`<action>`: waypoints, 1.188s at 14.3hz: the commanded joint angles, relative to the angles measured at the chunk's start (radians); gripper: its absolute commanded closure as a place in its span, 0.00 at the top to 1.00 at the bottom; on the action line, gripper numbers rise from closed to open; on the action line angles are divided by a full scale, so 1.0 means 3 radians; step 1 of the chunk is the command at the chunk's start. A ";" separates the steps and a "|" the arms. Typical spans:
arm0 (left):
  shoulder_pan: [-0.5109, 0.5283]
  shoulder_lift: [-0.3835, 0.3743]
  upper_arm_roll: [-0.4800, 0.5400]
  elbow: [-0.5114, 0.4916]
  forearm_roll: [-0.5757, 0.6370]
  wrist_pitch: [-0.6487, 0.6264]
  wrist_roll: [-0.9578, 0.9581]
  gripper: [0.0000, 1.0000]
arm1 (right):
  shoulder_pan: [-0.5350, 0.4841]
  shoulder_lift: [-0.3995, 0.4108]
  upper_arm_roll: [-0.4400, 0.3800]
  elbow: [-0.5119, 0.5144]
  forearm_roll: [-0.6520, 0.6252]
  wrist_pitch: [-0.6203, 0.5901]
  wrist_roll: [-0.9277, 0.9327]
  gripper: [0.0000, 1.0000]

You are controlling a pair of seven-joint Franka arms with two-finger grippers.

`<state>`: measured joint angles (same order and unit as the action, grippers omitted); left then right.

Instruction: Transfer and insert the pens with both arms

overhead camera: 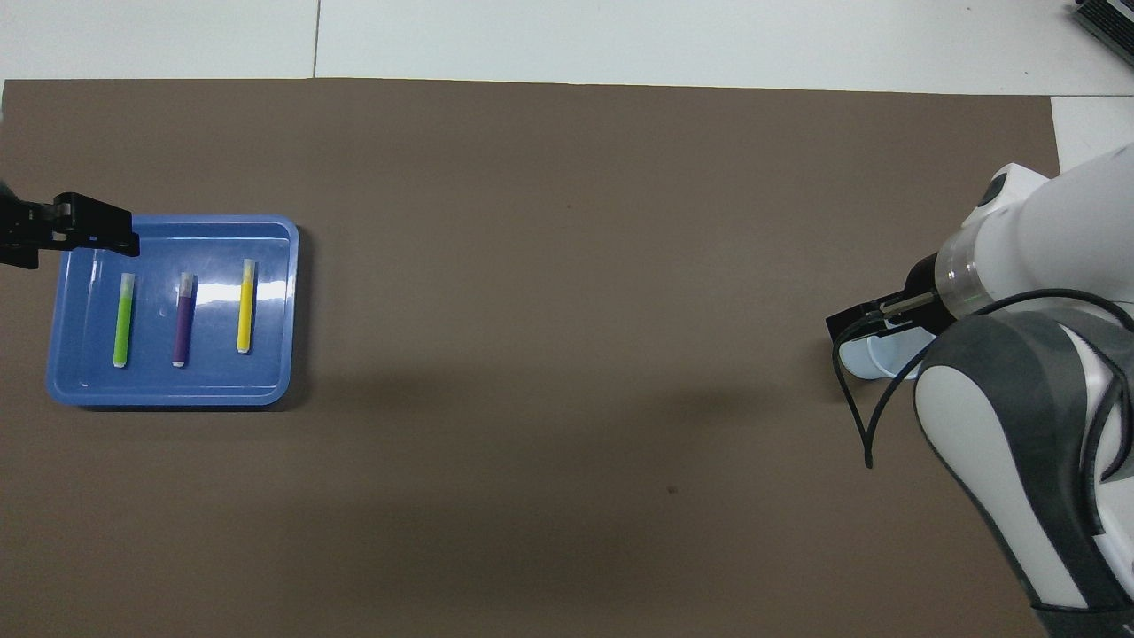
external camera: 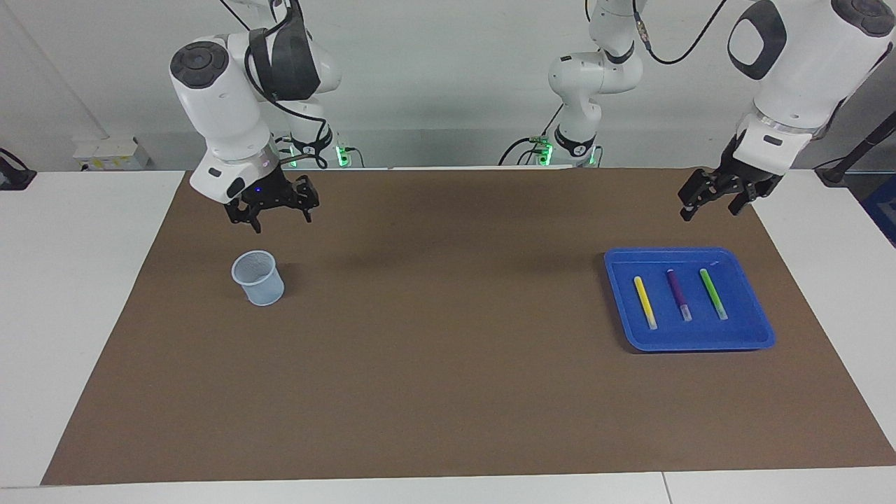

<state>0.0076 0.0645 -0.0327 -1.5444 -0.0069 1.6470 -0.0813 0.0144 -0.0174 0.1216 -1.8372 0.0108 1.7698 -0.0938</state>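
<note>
Black and empty, the left gripper (external camera: 717,198) is held open above the blue tray (external camera: 759,336). Below it, three pens (external camera: 680,295) lie parallel, long axes running away from the robots (green nearest). Over the cup (external camera: 258,278), the right gripper (external camera: 274,207) is also open, waiting.

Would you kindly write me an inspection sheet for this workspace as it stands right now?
Surface: brown mat over a white table.
Job's things: yellow pen, purple pen and light green pen lie side by side, apart, in the blue tray at the left arm's end; pale plastic cup stands upright at the right arm's end.
Clutter: nothing seen.
Grippers: left gripper open, empty, raised over the tray; right gripper open, empty, raised near the cup.
Cables: black cable loops along the right arm.
Surroundings: two smaller white arms with green-lit bases; grey wall.
</note>
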 commanded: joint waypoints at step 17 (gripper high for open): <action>0.0051 -0.0051 -0.0019 -0.0011 -0.0043 -0.0065 0.0051 1.00 | -0.0033 -0.0228 0.0004 0.0422 0.0000 -0.0571 0.0006 1.00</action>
<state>0.0087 0.0641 -0.0328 -1.5423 -0.0080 1.6362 -0.0813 0.0098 -0.0931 0.1202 -1.7275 0.0108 1.6206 -0.0938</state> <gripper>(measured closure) 0.000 0.000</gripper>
